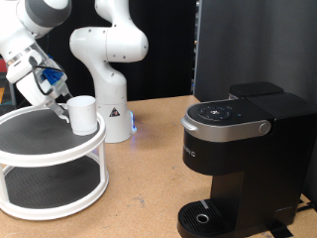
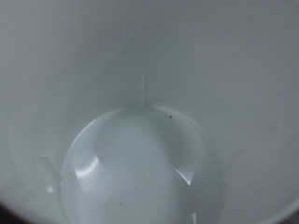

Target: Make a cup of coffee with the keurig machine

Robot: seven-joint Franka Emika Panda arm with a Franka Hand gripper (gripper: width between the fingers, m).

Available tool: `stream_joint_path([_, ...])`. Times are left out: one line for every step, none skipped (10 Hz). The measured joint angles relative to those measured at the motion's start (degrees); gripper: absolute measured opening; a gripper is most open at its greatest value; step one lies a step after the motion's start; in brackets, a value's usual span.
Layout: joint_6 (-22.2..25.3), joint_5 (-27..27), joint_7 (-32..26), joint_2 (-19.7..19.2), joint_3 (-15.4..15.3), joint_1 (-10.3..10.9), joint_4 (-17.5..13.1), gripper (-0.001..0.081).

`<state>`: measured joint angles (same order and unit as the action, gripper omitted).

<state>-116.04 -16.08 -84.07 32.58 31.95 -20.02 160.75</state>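
Note:
The white cup (image 1: 82, 114) stands upright on the top tier of a white round two-tier shelf (image 1: 30, 149) at the exterior view's left. My gripper (image 1: 61, 103) is right at the cup's rim, on the side towards the exterior view's left, and touches or nearly touches it. The wrist view is filled by the cup's empty white inside (image 2: 140, 168); no fingers show there. The black keurig machine (image 1: 238, 149) stands at the exterior view's right with its silver-grey lid handle (image 1: 233, 127) down. Its round drip base (image 1: 203, 216) has nothing on it.
The white arm's base (image 1: 111, 109) stands behind the shelf on the brown table (image 1: 149, 169). A dark panel (image 1: 253, 45) rises behind the machine. The shelf's lower tier (image 1: 45, 188) shows nothing on it.

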Motion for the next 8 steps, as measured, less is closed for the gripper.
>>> stream_joint_path([-0.3,0.0,-0.2,-0.1,0.1,0.0,0.2,0.0808])
stream_joint_path([-0.9,0.0,-0.5,-0.4,0.3,0.0,0.3,0.0808])
stream_joint_path([-1.7,0.0,-0.9,-0.9,0.3,0.0,0.5,0.0808])
stream_joint_path([-2.1,-0.1,-1.2,-1.4,0.3,0.0,0.5,0.0808])
stream_joint_path([-2.2,-0.3,-1.3,-1.9,0.4,0.0,0.5,0.0808])
stream_joint_path([-2.3,-0.9,-1.4,-2.3,0.4,0.1,0.5,0.0781])
stream_joint_path([-2.4,-1.5,-1.8,-2.5,0.4,0.1,0.5,0.0781])
stream_joint_path([-2.4,-2.1,-2.3,-2.7,0.5,0.2,0.5,0.0610])
